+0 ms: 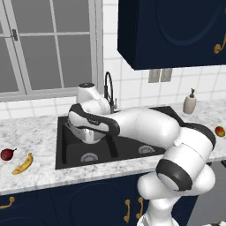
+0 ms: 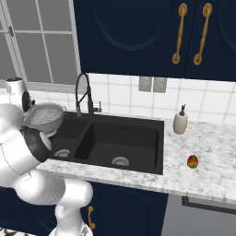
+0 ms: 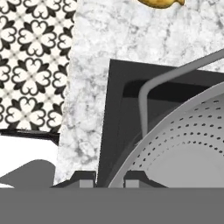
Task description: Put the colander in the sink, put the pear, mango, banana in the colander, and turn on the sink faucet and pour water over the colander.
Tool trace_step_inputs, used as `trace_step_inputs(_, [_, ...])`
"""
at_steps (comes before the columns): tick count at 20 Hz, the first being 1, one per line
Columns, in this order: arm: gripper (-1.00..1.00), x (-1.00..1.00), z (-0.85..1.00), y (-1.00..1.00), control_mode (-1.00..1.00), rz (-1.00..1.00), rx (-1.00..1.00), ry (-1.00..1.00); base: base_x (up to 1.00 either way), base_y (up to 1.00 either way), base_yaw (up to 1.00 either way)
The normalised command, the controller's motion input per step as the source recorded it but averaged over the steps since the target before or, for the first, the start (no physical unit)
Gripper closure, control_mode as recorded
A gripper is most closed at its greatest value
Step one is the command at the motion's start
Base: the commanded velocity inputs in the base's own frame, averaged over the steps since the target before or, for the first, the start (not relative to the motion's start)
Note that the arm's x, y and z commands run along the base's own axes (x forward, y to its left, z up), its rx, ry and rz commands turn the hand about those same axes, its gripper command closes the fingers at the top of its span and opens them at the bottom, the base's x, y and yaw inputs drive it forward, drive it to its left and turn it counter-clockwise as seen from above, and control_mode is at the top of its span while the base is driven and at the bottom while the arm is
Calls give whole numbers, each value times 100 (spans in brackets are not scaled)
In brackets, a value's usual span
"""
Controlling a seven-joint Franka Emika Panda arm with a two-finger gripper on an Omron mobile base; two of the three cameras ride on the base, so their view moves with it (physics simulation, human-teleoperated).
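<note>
Over the sink's (image 1: 132,148) left basin, from the left base view, the colander (image 1: 86,132) hangs tilted, not yet set down; the pear (image 1: 7,154) and banana (image 1: 23,164) wait on the table left of the sink, the mango (image 1: 220,130) far right. From the right base view, the silver perforated bowl is beside the faucet (image 2: 83,94), which runs no water. Hand view: the jaws (image 3: 110,179) pinch the colander's rim, the basin below.

The silver perforated colander (image 2: 46,118) hangs tilted above the black sink's (image 2: 138,159) left basin, clear of its floor.
</note>
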Motion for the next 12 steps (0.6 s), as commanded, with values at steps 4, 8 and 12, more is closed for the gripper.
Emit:
trace_step_inputs(4, [100,44,-59,1,-100,0,-4,0,0,0,0])
trace_step_inputs(8, [100,45,-50,0,-100,0,-6,0,0,0,0])
trace_step_inputs(12, [100,42,-59,0,-100,0,-1,0,0,0,0])
